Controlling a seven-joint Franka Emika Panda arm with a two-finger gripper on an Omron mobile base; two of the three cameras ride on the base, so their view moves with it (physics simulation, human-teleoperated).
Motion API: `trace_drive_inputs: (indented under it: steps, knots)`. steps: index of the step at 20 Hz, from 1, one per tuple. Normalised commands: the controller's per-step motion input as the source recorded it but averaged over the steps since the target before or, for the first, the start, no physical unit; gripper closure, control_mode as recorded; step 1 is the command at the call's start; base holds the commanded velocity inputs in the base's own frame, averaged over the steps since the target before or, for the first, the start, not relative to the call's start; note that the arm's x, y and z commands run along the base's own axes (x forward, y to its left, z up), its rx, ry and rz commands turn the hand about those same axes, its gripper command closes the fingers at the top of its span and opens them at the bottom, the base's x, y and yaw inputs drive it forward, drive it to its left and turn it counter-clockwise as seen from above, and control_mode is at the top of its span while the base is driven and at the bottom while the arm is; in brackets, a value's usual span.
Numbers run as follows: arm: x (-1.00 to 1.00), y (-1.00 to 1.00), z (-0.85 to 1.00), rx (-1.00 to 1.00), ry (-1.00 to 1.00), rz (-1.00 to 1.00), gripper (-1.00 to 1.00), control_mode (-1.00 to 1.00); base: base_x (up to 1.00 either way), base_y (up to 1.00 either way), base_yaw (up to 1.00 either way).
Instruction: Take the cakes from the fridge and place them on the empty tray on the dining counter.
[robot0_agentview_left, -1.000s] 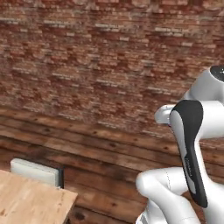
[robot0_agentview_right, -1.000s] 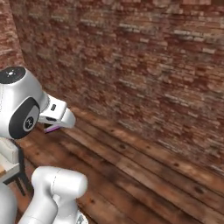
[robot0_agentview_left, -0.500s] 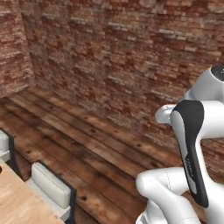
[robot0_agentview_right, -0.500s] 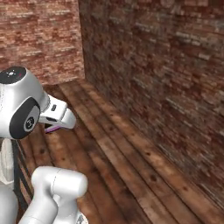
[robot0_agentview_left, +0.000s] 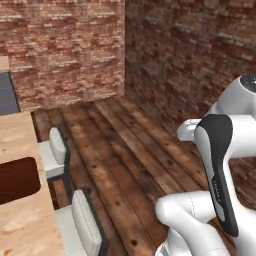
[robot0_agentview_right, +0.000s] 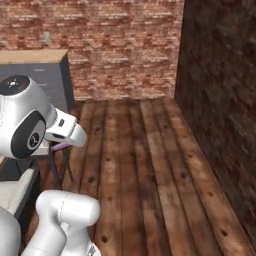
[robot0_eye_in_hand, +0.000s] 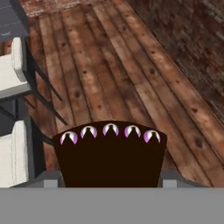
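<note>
Reading from far left of the claw: dining counter (robot0_agentview_left: 22, 225), beige top, with the empty tray (robot0_agentview_left: 16, 180) flat on it, dark reddish-brown, cut by the frame edge. Two white-cushioned stools (robot0_agentview_left: 56, 150) stand along the counter's edge, nearer the claw but still left of it. Claw (robot0_eye_in_hand: 107, 183): jaws clamped on the chocolate cake (robot0_eye_in_hand: 109, 153), a dark wedge with a row of purple-white dollops along its top edge, spanning the gap between the tips. Plank floor (robot0_eye_in_hand: 131, 74) under and ahead of the claw. Right of the claw, dark brick wall (robot0_agentview_right: 220, 100), well apart
</note>
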Motion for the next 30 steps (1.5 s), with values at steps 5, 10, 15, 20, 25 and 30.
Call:
trace_drive_inputs:
  steps: [5,10,15,20,25,30]
  knots:
    - [0.00,0.00,0.00,0.00,0.00,0.00,1.00,1.00,0.46,-0.42,0.69]
    - [0.00,0.00,0.00,0.00,0.00,0.00,1.00,1.00,0.23,-0.53,0.69]
    - [0.00,0.00,0.00,0.00,0.00,0.00,1.00,1.00,0.24,-0.62,0.67]
    - [0.00,0.00,0.00,0.00,0.00,0.00,1.00,1.00,0.29,-0.73,0.60]
    - [0.00,0.00,0.00,0.00,0.00,0.00,1.00,1.00,0.41,-0.96,0.48]
    - [0.00,0.00,0.00,0.00,0.00,0.00,1.00,1.00,0.52,-0.67,0.58]
